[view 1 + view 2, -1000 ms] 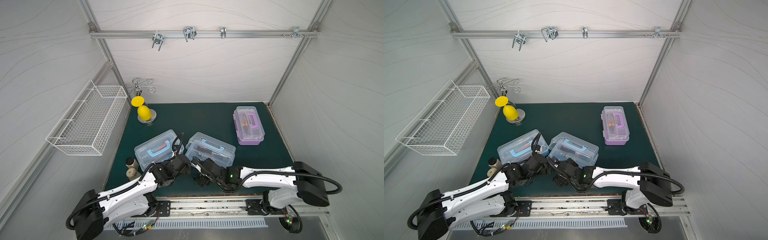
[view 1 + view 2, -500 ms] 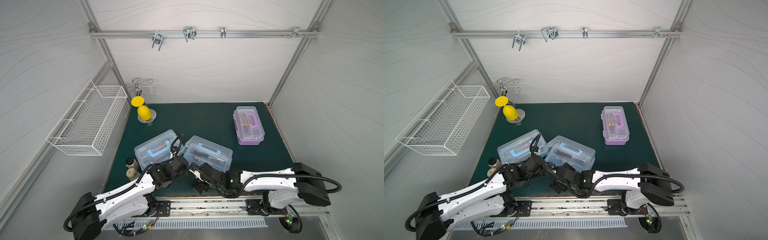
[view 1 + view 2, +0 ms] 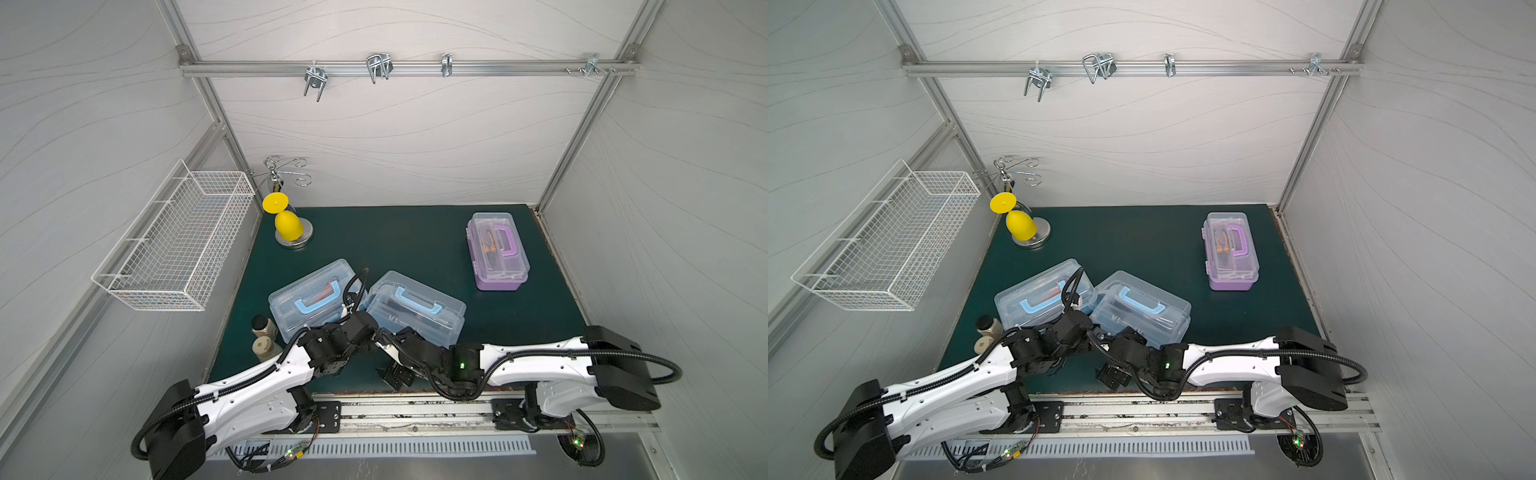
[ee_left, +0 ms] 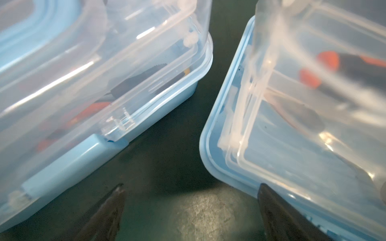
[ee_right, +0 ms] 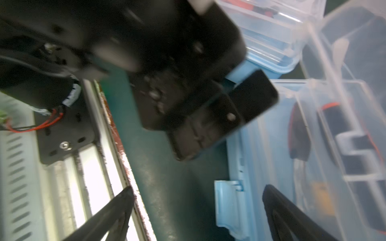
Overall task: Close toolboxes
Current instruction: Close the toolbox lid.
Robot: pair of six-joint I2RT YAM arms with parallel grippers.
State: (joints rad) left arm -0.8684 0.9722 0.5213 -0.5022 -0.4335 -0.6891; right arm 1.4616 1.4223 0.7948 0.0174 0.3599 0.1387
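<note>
Purple toolbox [image 3: 498,253] sits far right on mat [image 3: 395,241]; left blue box [image 3: 309,299] and right blue box [image 3: 415,309] at front. Wrist views alone show left gripper [image 4: 191,186] spread, empty, between them; right gripper [image 5: 198,192] spread, empty, by a latch [image 5: 227,206].

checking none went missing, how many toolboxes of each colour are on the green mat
light-blue toolboxes: 2
purple toolbox: 1
total: 3

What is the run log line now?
left end effector: open, facing gap between left blue toolbox and right blue toolbox | right end effector: open, near latch of right blue toolbox | purple toolbox: untouched
</note>
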